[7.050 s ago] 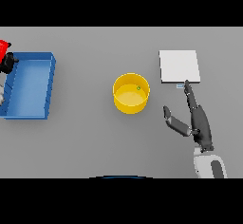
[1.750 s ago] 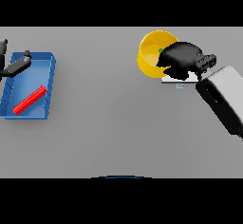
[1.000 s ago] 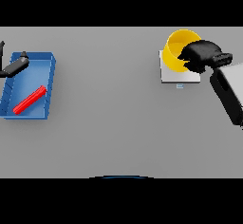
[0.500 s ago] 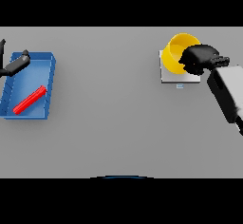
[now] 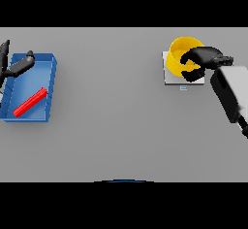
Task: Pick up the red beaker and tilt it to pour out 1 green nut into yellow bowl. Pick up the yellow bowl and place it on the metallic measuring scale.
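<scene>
The yellow bowl (image 5: 180, 54) rests on the metallic measuring scale (image 5: 172, 78) at the right back of the table. My right hand (image 5: 201, 61) is curled over the bowl's right rim, its fingers and thumb parted, letting go of the wall. The red beaker (image 5: 30, 102) lies on its side inside the blue tray (image 5: 48, 89) at the far left. My left hand (image 5: 14, 67) hovers over the tray's back left corner with straight fingers and holds nothing. A bit of the green nut is visible in the bowl; the bowl's inside is partly hidden by my right hand.
A small display tab (image 5: 183, 88) juts from the scale's front edge. My right forearm (image 5: 231, 94) slants across the table's right side.
My right hand carried the yellow bowl from the table's middle onto the scale, and over the last second lowered it slightly. The red beaker went from my left hand into the blue tray.
</scene>
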`<state>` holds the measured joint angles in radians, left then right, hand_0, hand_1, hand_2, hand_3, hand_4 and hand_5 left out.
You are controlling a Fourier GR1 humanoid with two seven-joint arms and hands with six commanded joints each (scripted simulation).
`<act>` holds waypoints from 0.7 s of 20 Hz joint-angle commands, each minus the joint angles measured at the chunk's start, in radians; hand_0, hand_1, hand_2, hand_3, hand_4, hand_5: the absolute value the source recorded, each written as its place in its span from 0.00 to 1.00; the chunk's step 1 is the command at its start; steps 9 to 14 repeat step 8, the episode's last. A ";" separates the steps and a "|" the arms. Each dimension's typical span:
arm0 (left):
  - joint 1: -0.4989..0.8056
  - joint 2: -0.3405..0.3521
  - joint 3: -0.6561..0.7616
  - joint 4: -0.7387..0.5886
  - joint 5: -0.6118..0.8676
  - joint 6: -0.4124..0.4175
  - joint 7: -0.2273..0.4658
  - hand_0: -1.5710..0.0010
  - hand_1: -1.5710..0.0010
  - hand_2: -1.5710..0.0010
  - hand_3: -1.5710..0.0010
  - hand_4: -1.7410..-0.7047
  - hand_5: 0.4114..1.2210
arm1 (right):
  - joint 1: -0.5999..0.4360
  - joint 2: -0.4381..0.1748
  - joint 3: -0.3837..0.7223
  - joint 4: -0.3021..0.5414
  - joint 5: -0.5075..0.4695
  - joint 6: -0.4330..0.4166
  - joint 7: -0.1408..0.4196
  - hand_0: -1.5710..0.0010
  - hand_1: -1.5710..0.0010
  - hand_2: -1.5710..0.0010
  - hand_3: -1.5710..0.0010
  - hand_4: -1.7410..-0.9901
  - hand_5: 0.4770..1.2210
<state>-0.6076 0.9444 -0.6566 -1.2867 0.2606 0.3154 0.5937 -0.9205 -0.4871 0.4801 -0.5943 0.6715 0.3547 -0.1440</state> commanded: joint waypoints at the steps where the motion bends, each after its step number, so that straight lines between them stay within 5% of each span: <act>1: 0.004 0.004 0.003 -0.003 0.004 0.000 -0.002 1.00 1.00 1.00 1.00 0.90 0.41 | -0.002 -0.003 0.002 0.012 0.004 -0.002 -0.015 0.84 0.86 0.75 0.65 0.47 0.41; 8: -0.001 -0.007 0.007 0.024 0.007 -0.008 -0.014 1.00 1.00 1.00 1.00 0.89 0.40 | -0.025 -0.008 0.025 0.058 0.030 0.006 -0.064 0.97 0.97 0.93 0.78 0.58 0.34; 14: -0.001 -0.007 0.007 0.024 0.007 -0.008 -0.014 1.00 1.00 1.00 1.00 0.89 0.40 | -0.025 -0.008 0.025 0.058 0.030 0.006 -0.064 0.97 0.97 0.93 0.78 0.58 0.34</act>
